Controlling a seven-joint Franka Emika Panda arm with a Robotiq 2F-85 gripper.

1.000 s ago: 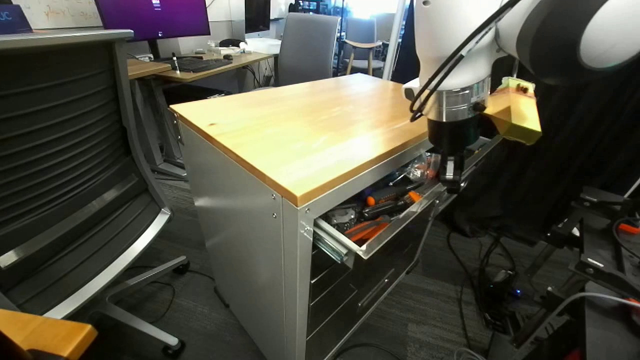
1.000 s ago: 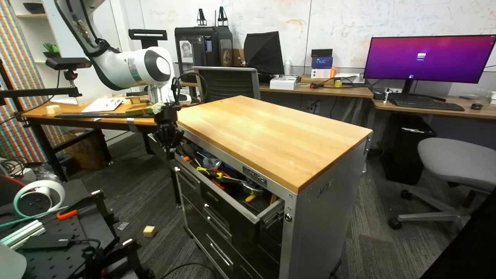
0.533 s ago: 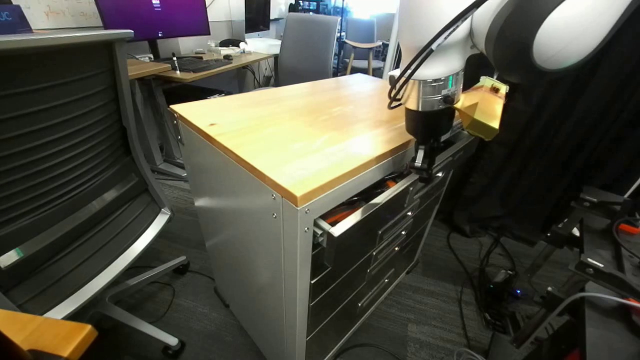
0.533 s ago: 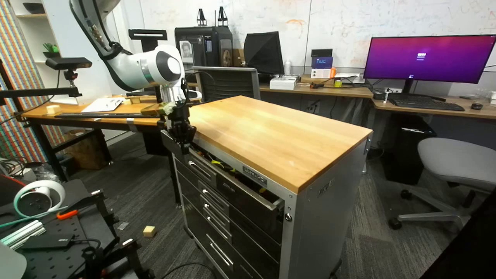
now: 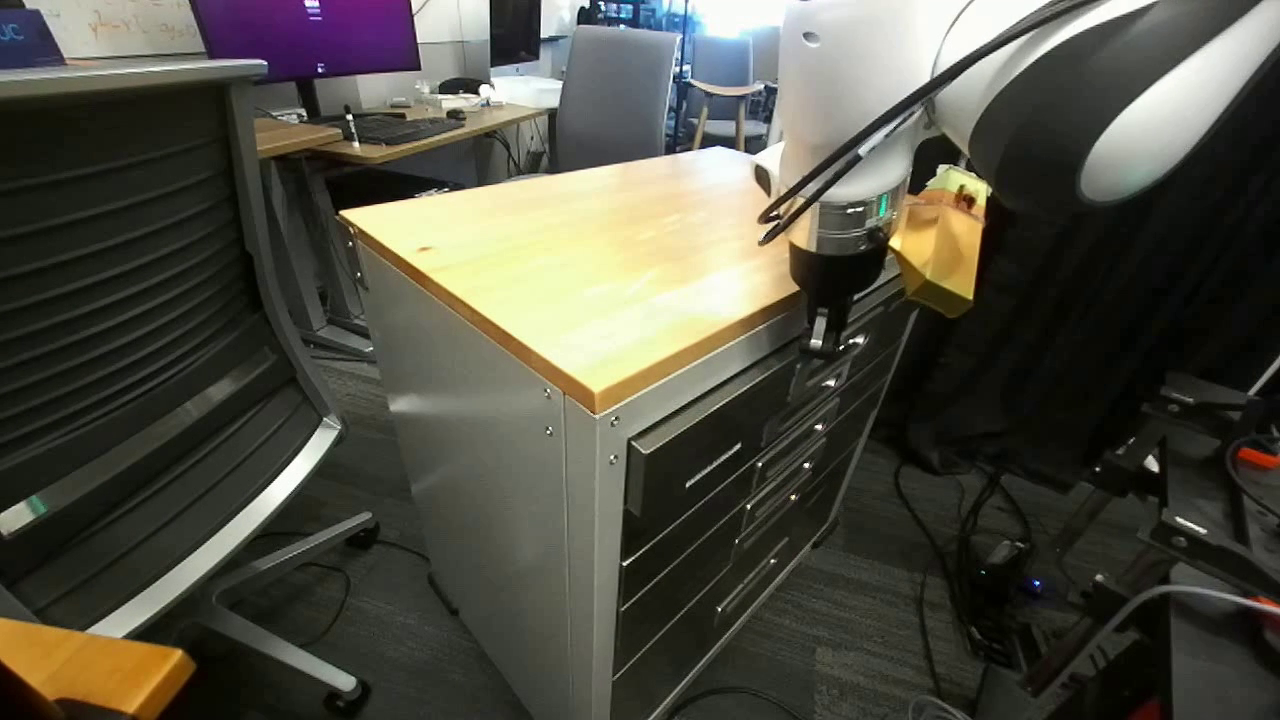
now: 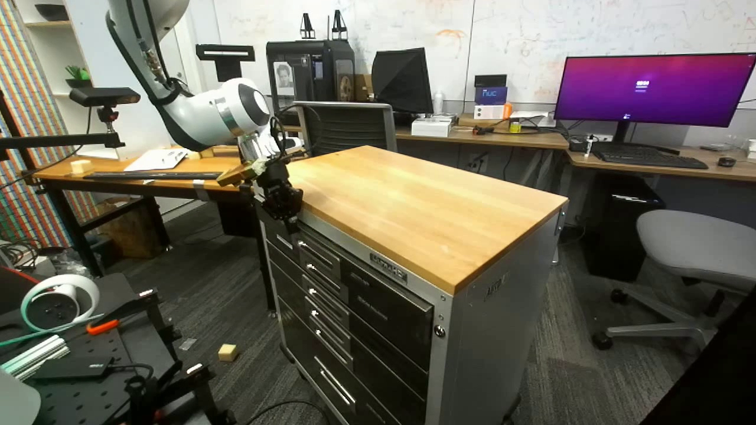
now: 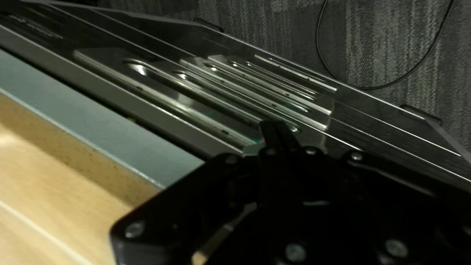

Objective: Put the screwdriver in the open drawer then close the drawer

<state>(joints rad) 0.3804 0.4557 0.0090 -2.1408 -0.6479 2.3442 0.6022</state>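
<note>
The drawer is the uppermost one of the grey, wood-topped cabinet. It is pushed in almost flush in both exterior views. In the wrist view, a thin dark gap runs between the drawer's top edge and the cabinet frame. My gripper is at the drawer's front, near its handle plate, also in an exterior view. In the wrist view, the gripper has its fingertips together with nothing between them. Whether they touch the drawer front is hard to tell. The screwdriver is out of view; the drawer's inside is hidden.
The wooden cabinet top overhangs close behind my gripper. Lower drawers are shut below. A wooden table stands behind the arm. An office chair stands beside the cabinet. A black equipment stand is in front.
The drawer has slid from well open to almost shut, hiding the tools inside. My gripper has moved with it toward the cabinet and tilted somewhat.
</note>
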